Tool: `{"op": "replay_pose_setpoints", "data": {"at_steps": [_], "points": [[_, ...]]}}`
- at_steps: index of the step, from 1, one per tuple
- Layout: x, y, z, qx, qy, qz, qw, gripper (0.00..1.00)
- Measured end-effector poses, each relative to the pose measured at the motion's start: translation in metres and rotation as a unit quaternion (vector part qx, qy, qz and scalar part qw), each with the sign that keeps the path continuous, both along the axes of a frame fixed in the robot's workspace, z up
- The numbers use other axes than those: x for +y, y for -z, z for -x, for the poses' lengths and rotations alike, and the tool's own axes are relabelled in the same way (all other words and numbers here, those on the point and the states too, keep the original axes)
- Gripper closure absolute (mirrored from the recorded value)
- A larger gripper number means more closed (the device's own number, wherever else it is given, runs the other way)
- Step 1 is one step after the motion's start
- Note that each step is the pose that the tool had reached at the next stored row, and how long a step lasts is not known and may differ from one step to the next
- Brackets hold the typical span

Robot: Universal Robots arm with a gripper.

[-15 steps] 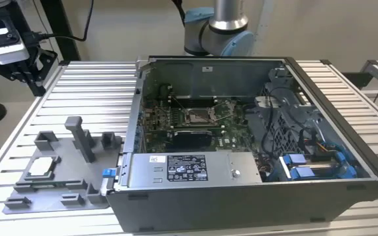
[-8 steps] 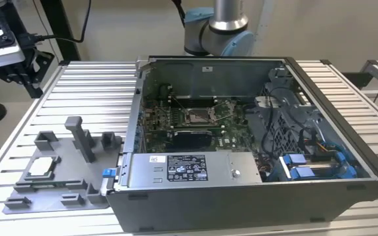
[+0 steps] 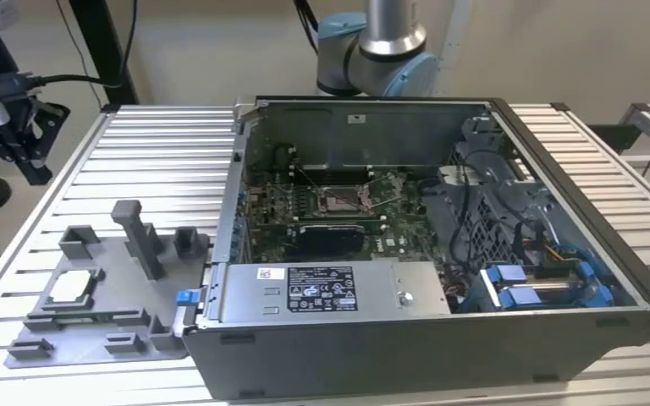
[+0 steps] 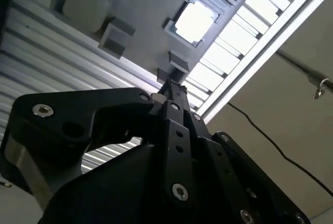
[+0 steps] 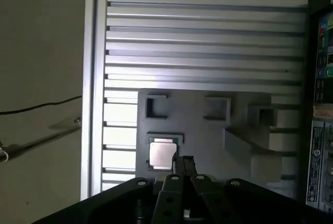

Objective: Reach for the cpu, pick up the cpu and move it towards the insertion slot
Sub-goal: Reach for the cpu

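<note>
Exterior view first: the cpu [image 3: 71, 288] lies flat in a shallow square seat on the grey fixture plate [image 3: 99, 342]. The plate rests on the slatted counter [image 3: 156, 161], to the exterior view's left of the open computer case [image 3: 415, 338]. Inside the case, the insertion slot [image 3: 342, 200] sits in the green motherboard [image 3: 260, 207], well apart from the cpu. In both wrist views the claw [image 5: 182, 160] [image 4: 170, 84] hangs above the plate, its fingers pressed together on nothing, clear of the cpu.
</note>
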State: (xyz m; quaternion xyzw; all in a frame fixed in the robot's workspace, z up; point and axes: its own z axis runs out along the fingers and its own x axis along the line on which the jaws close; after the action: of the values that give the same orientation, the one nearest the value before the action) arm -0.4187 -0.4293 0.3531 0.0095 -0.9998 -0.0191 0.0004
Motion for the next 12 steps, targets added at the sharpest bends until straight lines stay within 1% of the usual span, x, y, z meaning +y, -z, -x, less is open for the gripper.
{"op": "replay_pose_setpoints", "data": {"at_steps": [2, 4, 12], "points": [[-0.0008, 0.0004, 0.0031, 0.0001, 0.000, 0.0001, 1.00000, 1.00], [-0.0010, 0.0009, 0.0044, 0.0000, 0.000, 0.0000, 1.00000, 1.00], [-0.0023, 0.0012, 0.0051, 0.0001, 0.000, 0.0000, 1.00000, 1.00]]}}
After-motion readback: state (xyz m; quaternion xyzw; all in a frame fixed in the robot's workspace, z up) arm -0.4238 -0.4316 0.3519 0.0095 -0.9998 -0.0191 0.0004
